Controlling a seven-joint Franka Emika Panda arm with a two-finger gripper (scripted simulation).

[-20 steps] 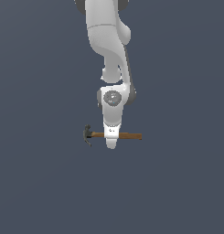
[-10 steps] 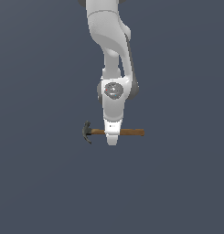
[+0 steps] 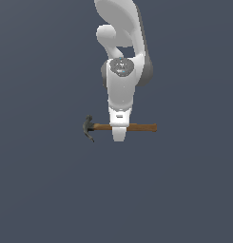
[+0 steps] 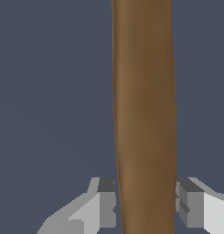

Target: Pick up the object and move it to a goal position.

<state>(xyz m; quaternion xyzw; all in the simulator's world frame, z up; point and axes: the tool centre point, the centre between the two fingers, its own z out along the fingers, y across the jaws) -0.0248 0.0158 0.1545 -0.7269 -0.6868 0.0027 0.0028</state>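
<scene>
**benchrat:** So the big white jointed robot arm is hanging straight down over the flat dark grey-blue floor, and the whole wrist has risen compared with a second ago. Back then the fingers already straddled the handle; they still do.

**pandafan:** Yep. The white two-finger gripper straddles the small claw hammer with the straight brown wooden handle and dark grey metal head, roughly mid-handle, head toward the exterior view's left. The hammer has come up from its spot on the floor.

**benchrat:** Wrist view shows the grey finger pads sitting narrow, one on each side of the handle, right up against the wood. They're holding it, too.

**pandafan:** I'd call it the lifting step. Descent is done, lift has started. Grip is a bit off the heavy head, so it may tip headward as it's raised. No goal marker visible anywhere.
</scene>
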